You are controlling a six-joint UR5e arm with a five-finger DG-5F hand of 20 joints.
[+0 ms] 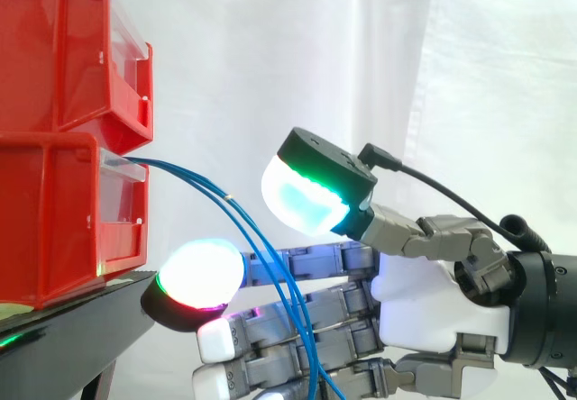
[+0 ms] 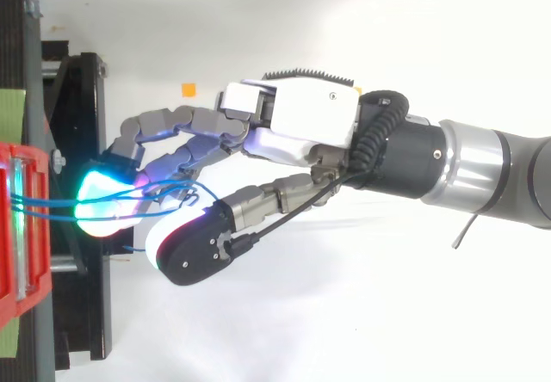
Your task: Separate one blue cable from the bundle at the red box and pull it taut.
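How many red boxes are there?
2. The upper red box sits on the lower red box, left in the side view. Blue cables leave the lower one's front. More may be hidden.

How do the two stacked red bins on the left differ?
The upper red bin sits on the lower red bin, which rests on the black stand. The blue cables come out at the lower red bin's top front; none leaves the upper one. Both are the same red.
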